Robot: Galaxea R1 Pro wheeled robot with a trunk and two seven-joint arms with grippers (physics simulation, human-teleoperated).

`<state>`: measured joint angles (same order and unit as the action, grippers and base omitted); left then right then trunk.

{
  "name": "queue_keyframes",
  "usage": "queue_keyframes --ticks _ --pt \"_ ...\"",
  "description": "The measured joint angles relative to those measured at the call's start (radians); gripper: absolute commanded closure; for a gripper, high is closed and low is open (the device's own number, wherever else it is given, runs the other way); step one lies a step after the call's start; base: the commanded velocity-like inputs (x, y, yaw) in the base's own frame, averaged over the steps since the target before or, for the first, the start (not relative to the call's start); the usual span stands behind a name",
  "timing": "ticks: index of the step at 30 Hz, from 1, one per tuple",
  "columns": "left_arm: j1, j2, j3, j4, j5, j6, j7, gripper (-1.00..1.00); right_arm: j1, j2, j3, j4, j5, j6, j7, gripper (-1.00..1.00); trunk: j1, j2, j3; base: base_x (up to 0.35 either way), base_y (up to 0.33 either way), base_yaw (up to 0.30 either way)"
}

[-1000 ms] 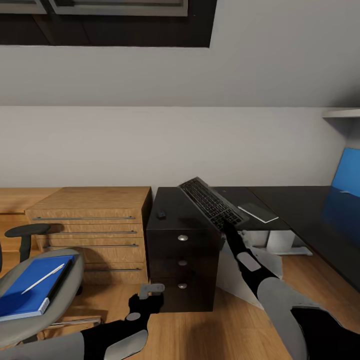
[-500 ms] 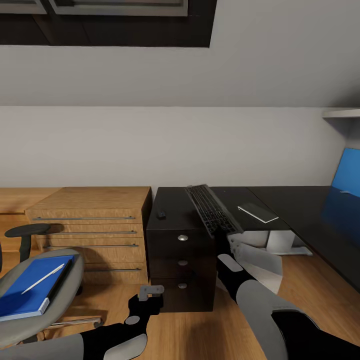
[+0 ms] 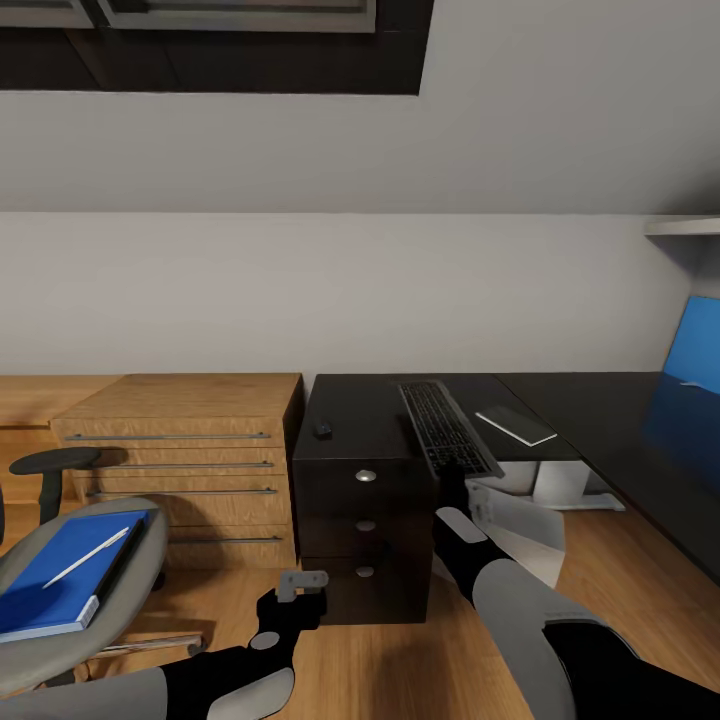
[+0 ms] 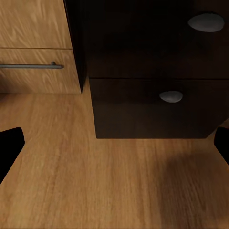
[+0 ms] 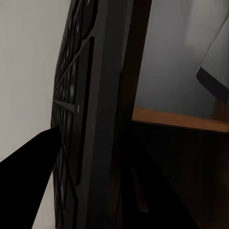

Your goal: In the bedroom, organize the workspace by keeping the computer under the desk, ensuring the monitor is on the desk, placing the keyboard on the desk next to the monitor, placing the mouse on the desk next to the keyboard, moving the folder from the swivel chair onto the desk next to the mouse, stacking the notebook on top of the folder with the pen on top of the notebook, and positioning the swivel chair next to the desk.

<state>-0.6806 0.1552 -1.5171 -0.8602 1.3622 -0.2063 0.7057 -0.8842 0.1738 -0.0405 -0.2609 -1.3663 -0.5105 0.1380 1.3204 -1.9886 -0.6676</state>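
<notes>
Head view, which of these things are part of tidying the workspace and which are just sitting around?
Part of the job: flat black keyboard in the right claw; small dark mouse; dark glossy desk; grey swivel chair carrying a blue folder or notebook with a white pen.

Just lying about: light wooden drawer chest; flat grey slab on the desk.

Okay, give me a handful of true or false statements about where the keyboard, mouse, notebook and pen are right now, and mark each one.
1. The right gripper holds the keyboard by its near end. True.
2. The mouse sits on the swivel chair. False: it is on the dark desk, above the drawers.
3. The pen lies on the blue notebook on the swivel chair. True.
4. The left gripper grips a drawer knob. False: it is open and holds nothing, low over the floor.
</notes>
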Motion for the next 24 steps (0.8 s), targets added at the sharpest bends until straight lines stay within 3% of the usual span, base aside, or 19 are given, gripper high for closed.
queue_keyframes --ticks 4,6,12,24 --pt "0.000 0.000 0.000 0.000 0.000 0.000 0.001 -1.00 0.000 0.000 0.002 -0.001 0.001 -0.006 0.008 1.00 0.000 0.000 0.000 0.000 0.000 0.000" --pt "0.000 -0.002 0.000 0.000 0.000 0.000 0.001 -1.00 0.000 0.000 0.001 -0.002 0.007 -0.008 0.059 1.00 0.000 0.000 0.000 0.000 0.000 0.000" --pt "0.000 -0.004 0.000 0.000 0.000 0.000 0.000 -1.00 0.000 0.000 0.001 0.000 -0.001 -0.007 0.108 1.00 0.000 0.000 0.000 0.000 0.000 0.000" --pt "0.000 -0.006 -0.001 -0.001 0.000 0.001 0.001 -1.00 0.000 0.000 0.001 0.003 -0.005 -0.028 0.111 1.00 0.000 0.000 0.000 0.000 0.000 0.000"
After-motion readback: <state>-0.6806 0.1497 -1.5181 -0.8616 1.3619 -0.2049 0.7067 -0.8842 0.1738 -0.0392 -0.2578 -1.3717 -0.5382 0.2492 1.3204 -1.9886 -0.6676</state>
